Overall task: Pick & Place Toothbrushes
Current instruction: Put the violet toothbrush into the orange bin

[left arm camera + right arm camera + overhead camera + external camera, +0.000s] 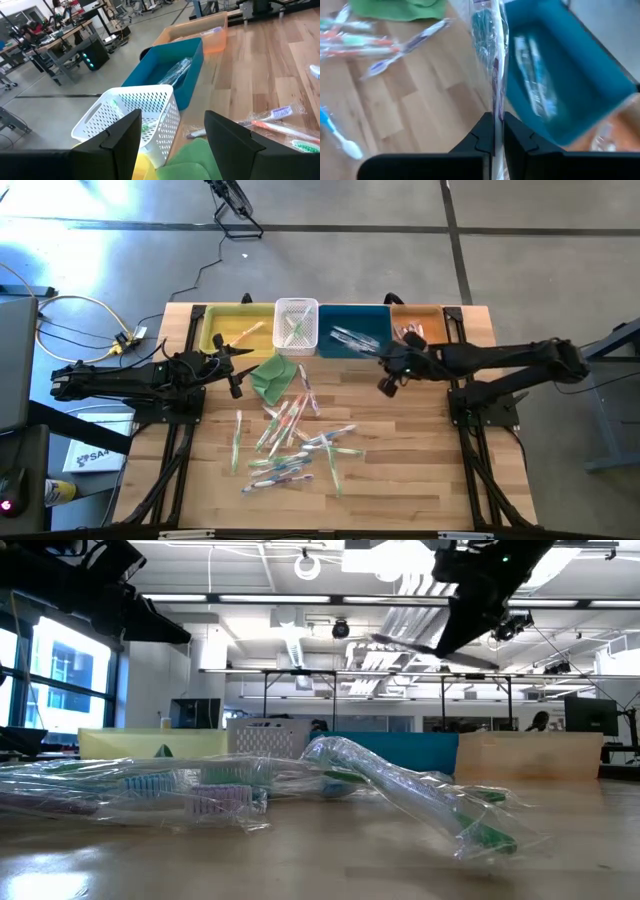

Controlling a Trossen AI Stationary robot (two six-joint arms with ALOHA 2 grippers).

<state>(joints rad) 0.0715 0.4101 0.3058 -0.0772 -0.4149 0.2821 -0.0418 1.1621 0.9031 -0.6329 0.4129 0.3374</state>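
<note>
Four bins line the far edge of the bench (420,480). Going left to right: the yellow bin (225,330) has one toothbrush in it, the white basket (296,323) a green one or two, the blue bin (355,332) a few, and the orange bin (418,325) some too.

The left pincer (236,365) hangs released and empty just beside the folded green cloth (273,375), near the yellow bin. The right pincer (494,132) is clenched on a wrapped purple-and-white toothbrush (492,55), held at the near edge of the blue bin.

Sorting looks early: most toothbrushes (290,445) lie scattered mid-bench, so most picks are left.
</note>
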